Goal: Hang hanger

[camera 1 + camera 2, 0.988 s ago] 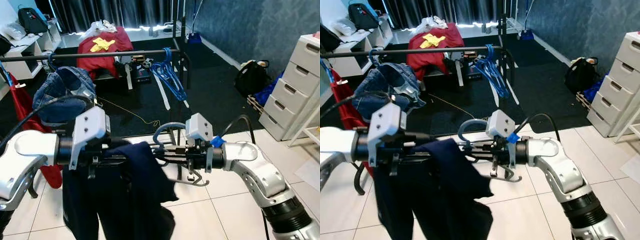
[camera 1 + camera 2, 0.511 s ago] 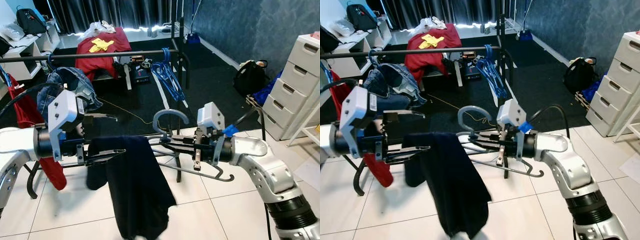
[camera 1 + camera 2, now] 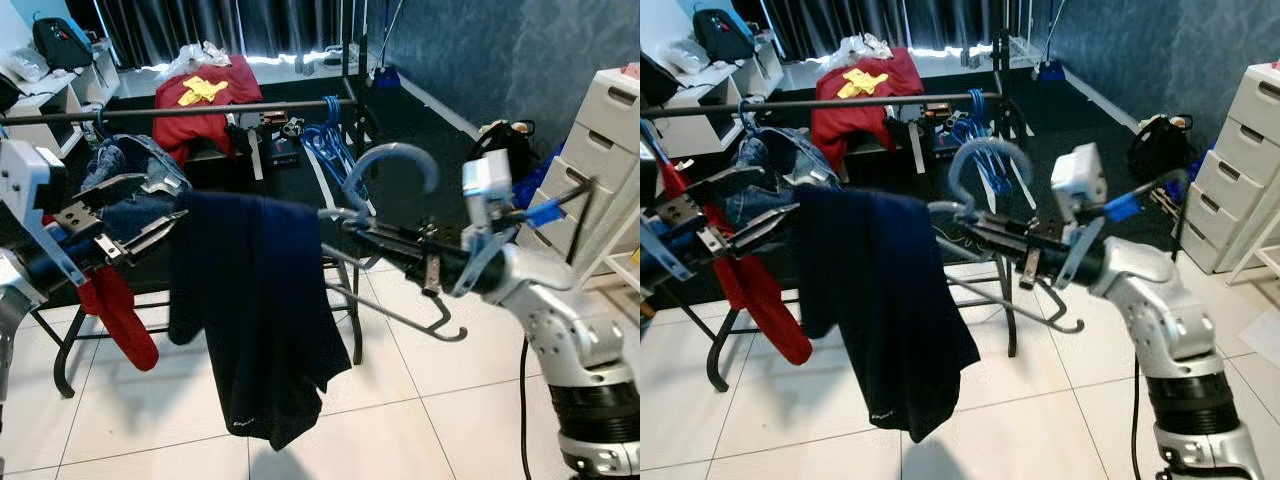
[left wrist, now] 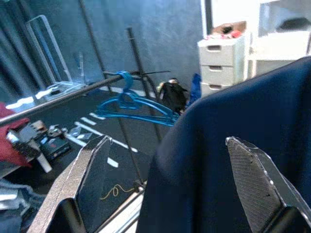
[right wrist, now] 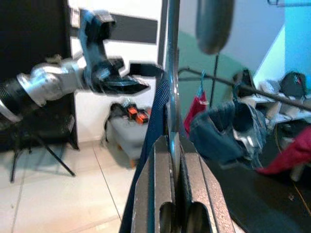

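Behind: rail [image 3: 200, 108] w/ jeans [image 3: 130, 190]; right gripper [image 3: 345, 222] clamped on hanger [image 3: 390, 165], left gripper [image 3: 135, 215] spread beside navy garment [image 3: 255, 310].

The right gripper [image 3: 975, 232] is clamped on the grey metal hanger [image 3: 985, 165], hook curling up, a dark navy garment [image 3: 885, 310] draped off it toward the white tiled floor [image 3: 1040, 410]. The left gripper [image 3: 745, 215] sits beside the cloth with fingers spread apart. Behind them: black clothes rail [image 3: 840, 101], blue plastic hangers [image 3: 985, 140], bundled denim jeans [image 3: 780, 165].
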{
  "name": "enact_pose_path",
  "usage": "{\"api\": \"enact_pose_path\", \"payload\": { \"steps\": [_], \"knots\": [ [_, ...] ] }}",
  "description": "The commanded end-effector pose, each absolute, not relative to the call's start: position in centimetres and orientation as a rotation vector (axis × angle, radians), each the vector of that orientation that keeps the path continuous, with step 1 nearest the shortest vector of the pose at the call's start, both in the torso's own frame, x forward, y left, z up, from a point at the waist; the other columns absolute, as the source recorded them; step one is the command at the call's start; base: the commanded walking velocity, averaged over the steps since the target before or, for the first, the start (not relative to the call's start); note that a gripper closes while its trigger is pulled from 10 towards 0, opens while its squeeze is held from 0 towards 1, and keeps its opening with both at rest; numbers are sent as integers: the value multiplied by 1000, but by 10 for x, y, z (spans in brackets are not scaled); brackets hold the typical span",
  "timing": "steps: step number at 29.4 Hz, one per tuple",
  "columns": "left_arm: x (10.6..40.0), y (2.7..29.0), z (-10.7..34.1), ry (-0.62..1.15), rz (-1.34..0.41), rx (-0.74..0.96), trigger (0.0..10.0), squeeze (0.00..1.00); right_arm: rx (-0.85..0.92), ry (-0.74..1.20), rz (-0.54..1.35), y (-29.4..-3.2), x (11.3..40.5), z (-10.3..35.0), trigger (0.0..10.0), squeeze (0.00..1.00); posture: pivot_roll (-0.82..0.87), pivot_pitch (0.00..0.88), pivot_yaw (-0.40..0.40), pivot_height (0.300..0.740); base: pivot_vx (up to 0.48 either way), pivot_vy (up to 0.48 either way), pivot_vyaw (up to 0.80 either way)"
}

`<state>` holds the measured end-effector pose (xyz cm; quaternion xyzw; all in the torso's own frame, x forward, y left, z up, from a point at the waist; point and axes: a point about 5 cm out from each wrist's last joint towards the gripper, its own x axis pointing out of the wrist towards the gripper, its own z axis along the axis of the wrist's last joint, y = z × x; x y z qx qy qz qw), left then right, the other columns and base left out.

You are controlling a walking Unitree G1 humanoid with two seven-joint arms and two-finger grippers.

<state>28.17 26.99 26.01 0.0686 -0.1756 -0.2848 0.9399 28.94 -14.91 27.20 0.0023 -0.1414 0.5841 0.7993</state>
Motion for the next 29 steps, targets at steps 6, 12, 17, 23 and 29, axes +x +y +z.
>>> {"api": "enact_pose_path", "payload": {
  "steps": [6,12,17,23,29],
  "knots": [
    [265,250,214,-214,-784,64,10000,0,53,-412,1300,-148,282,294,0,0,-71,10,41,740,0,0,0],
    [260,238,205,-187,-862,16,10000,0,61,-412,1307,-150,282,295,0,0,-69,8,39,740,0,0,0],
    [267,230,200,-192,-838,5,5922,0,85,-433,1320,-147,279,299,0,0,-67,7,38,740,0,0,0],
    [278,214,192,-230,-757,-12,0,0,114,-459,1339,-149,275,306,0,0,-67,11,38,740,0,0,0],
    [284,198,181,-230,-712,-28,0,0,127,-478,1345,-149,273,310,0,0,-73,13,39,740,0,0,0]
  ]
}}
